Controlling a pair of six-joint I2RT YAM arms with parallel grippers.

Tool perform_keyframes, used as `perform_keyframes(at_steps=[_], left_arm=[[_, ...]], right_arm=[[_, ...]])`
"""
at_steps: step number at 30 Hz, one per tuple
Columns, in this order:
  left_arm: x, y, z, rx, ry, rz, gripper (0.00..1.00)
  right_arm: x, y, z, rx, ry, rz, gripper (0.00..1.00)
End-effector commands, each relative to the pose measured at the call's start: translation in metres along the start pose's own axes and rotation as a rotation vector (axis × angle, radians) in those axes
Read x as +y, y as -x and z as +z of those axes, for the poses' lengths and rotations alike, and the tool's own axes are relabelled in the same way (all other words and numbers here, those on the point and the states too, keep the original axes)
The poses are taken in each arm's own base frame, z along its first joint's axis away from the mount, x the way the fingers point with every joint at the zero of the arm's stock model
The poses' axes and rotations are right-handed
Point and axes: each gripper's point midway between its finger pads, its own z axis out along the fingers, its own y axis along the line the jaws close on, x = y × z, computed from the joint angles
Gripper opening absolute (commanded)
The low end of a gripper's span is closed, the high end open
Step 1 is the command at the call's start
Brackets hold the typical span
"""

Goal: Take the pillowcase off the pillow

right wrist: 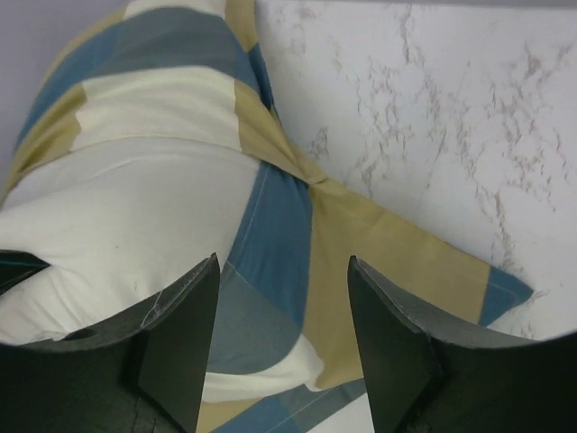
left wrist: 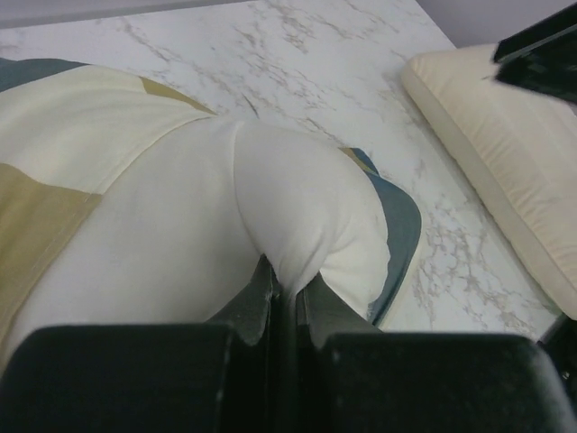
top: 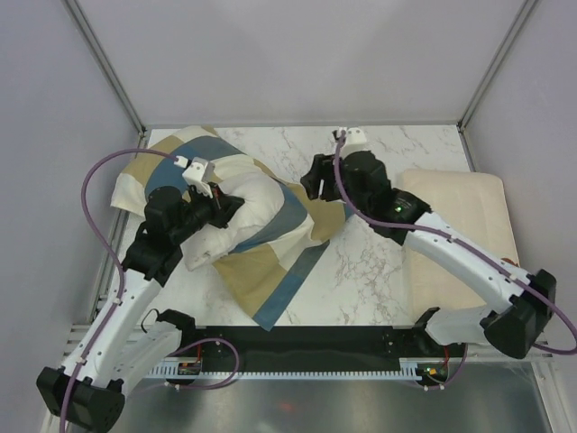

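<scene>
The plain off-white pillow [top: 245,200] [left wrist: 180,225] [right wrist: 117,207] lies at the left of the marble table, with one end bulging out of the pillowcase [top: 270,257] [left wrist: 45,207] [right wrist: 361,253]. The pillowcase has steel blue, tan and cream blocks. It still wraps the pillow's far end and trails loose toward the table's front. My left gripper [top: 227,207] [left wrist: 288,287] is shut on a pinch of the bare pillow's white corner. My right gripper [top: 313,183] [right wrist: 284,262] hovers open just above the loose blue and tan folds, with nothing between its fingers.
A flatter cream pillow [top: 460,216] [left wrist: 505,153] lies along the right edge of the marble table [top: 379,271]. Metal frame posts and grey walls close in the back and sides. A black rail [top: 315,347] runs along the near edge between the arm bases.
</scene>
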Motion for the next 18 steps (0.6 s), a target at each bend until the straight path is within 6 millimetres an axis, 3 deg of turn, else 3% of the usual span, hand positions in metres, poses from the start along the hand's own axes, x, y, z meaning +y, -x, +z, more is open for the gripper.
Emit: perform_keyframes(at_steps=[1, 2, 7, 12, 18], left_arm=[[-0.028, 0.053, 0.007, -0.165, -0.058, -0.027, 0.02], [-0.023, 0.055, 0.009, -0.172, -0.014, -0.027, 0.02], [-0.018, 0.069, 0.018, -0.176, 0.087, 0.030, 0.02], [0.000, 0.064, 0.027, -0.166, 0.182, 0.026, 0.02], [0.003, 0.053, 0.032, -0.166, 0.182, 0.001, 0.02]], right_arm=[[-0.008, -0.053, 0.016, 0.131, -0.183, -0.003, 0.67], [-0.010, -0.059, 0.018, 0.135, -0.229, 0.001, 0.67], [0.022, -0.095, 0.031, 0.201, -0.247, -0.029, 0.67], [0.043, -0.097, 0.025, 0.182, -0.243, -0.033, 0.67], [0.068, -0.096, 0.020, 0.182, -0.208, -0.032, 0.68]])
